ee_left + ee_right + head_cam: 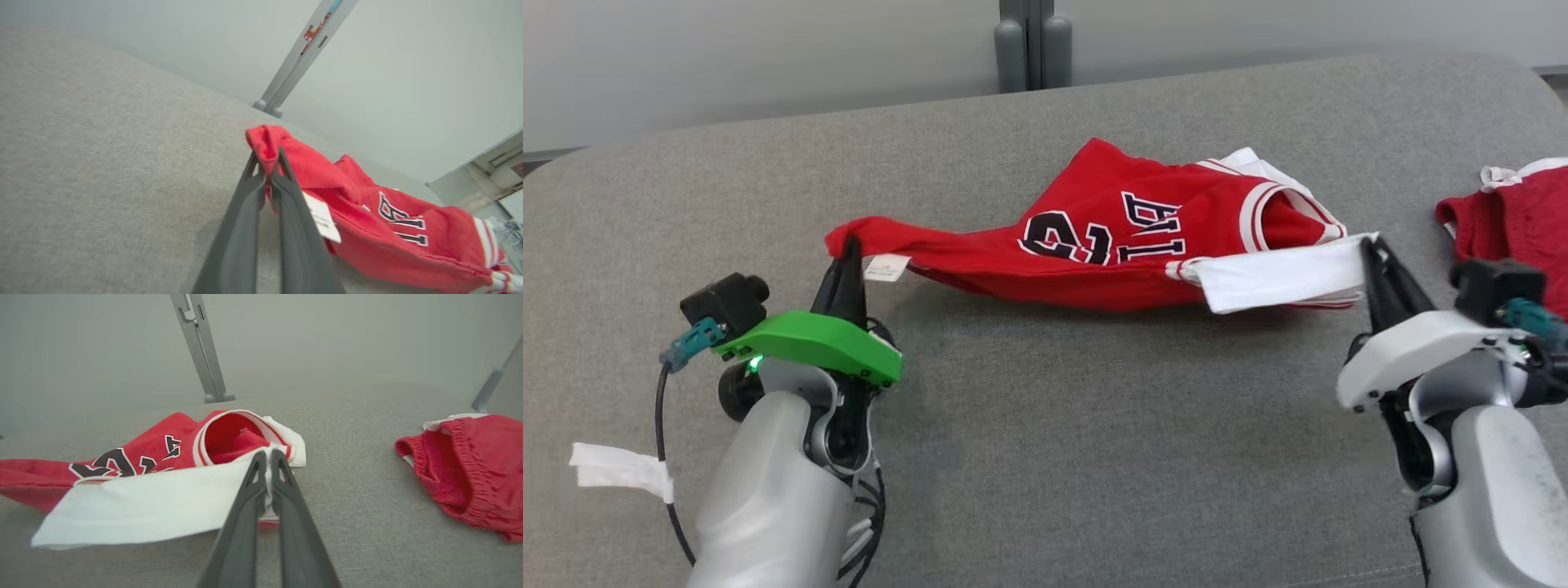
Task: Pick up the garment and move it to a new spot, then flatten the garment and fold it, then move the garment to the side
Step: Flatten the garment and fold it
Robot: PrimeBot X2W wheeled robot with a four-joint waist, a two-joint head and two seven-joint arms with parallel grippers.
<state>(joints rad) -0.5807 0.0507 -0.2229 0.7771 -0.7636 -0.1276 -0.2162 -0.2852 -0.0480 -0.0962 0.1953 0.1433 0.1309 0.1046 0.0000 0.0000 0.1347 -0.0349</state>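
Observation:
The garment (1127,237) is a red jersey with black lettering, white trim and a white sleeve, stretched across the grey surface. My left gripper (849,249) is shut on its red left corner, beside a small white label (886,267). In the left wrist view the two fingers (265,163) pinch that red corner (265,141). My right gripper (1368,249) is shut on the edge of the white sleeve (1282,278). In the right wrist view the gripper (267,457) clamps the white cloth (155,502), with the garment's red opening (233,441) just behind.
A second red garment with an elastic waistband (1515,216) lies at the right edge, close to my right arm; it also appears at the right of the right wrist view (470,469). A grey post (1033,45) stands behind the grey padded table (1045,457). White tape (621,469) hangs off my left arm's cable.

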